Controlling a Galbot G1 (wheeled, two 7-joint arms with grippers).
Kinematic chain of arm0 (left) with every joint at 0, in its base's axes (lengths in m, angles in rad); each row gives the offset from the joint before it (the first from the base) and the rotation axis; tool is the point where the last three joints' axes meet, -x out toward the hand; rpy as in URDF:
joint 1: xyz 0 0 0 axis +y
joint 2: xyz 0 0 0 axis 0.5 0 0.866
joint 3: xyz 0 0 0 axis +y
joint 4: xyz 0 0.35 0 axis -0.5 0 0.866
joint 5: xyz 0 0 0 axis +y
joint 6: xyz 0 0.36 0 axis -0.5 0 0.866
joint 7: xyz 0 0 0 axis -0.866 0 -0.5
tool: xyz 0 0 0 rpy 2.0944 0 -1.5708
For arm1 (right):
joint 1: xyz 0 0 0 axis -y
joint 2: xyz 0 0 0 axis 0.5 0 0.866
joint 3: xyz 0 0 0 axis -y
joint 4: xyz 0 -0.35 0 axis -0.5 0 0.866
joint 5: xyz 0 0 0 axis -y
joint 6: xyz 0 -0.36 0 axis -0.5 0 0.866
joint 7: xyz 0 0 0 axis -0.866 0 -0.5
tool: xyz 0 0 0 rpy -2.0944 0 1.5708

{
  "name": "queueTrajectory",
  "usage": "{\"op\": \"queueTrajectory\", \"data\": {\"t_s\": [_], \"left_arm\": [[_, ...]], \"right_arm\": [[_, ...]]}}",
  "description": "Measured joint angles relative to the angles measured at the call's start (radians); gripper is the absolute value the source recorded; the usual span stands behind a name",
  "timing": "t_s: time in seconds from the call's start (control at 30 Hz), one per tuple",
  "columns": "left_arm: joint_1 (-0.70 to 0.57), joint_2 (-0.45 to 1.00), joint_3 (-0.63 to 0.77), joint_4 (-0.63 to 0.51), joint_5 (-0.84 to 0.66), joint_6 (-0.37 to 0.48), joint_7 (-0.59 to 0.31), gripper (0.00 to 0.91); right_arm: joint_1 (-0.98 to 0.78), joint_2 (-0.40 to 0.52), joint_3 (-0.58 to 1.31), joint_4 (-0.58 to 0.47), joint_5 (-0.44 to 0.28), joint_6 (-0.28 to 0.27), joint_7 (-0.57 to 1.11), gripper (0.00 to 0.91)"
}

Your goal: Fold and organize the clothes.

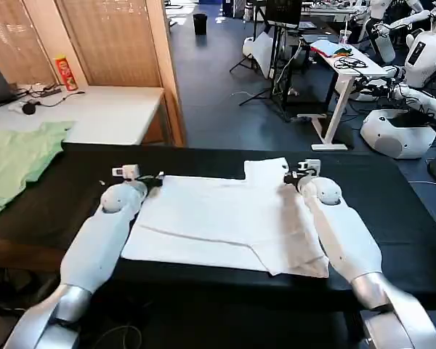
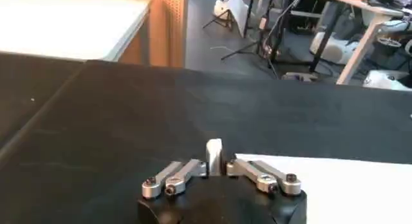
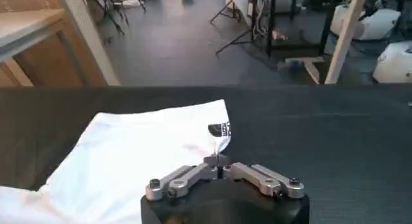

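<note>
table (image 1: 392, 218): bare beyond T-shirt (image 1: 225, 218) | green garment (image 1: 18, 156) far left

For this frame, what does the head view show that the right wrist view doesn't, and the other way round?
Head view alone: the pale green garment off to the robot's left, the left gripper at the T-shirt's far left corner, and the whole shirt spread out, its near right part folded over.

Right wrist view alone: a dark printed patch at the edge of the sleeve, and the right gripper shut on that white fabric.

Both: the white T-shirt on the black table, with the right gripper at its far right sleeve.
</note>
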Motion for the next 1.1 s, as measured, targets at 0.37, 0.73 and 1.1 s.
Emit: {"op": "queueTrajectory", "data": {"t_s": [0.37, 0.73, 1.1], "left_arm": [[0.128, 0.096, -0.037, -0.256, -0.088, 0.028, -0.052, 0.166], [0.382, 0.242, -0.137, -0.619, -0.127, 0.041, -0.068, 0.166], [0.614, 0.34, -0.223, -0.847, -0.1, 0.05, -0.086, 0.166]], "right_arm": [[-0.218, -0.171, 0.069, 0.429, 0.084, -0.038, 0.019, 0.049], [-0.524, -0.292, 0.179, 0.795, 0.093, -0.133, 0.083, 0.039], [-0.768, -0.316, 0.235, 0.979, 0.063, -0.22, 0.141, 0.039]]}}
